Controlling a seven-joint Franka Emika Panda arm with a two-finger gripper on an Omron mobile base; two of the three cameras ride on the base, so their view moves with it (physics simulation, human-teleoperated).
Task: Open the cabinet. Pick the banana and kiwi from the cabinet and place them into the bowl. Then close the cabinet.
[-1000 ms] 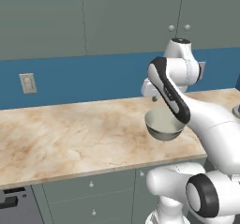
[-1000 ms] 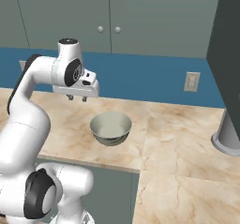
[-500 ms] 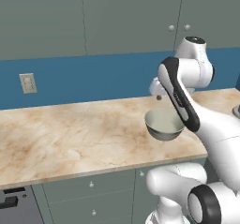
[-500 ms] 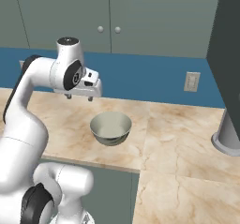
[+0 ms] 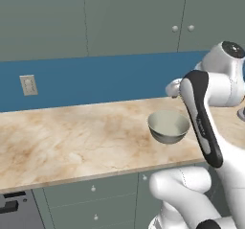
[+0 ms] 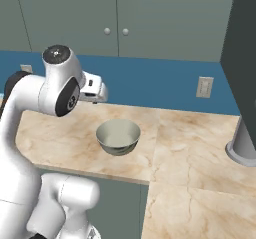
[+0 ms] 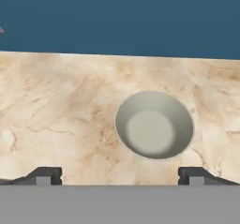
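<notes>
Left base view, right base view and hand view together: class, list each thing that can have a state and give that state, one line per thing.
cabinet: both doors shut, knobs side by side.
bowl: upright on the counter, empty.
tool: open, holding nothing, above the counter near the bowl.
counter: marbled top, bearing the bowl.
drawers: shut, below the counter.
</notes>
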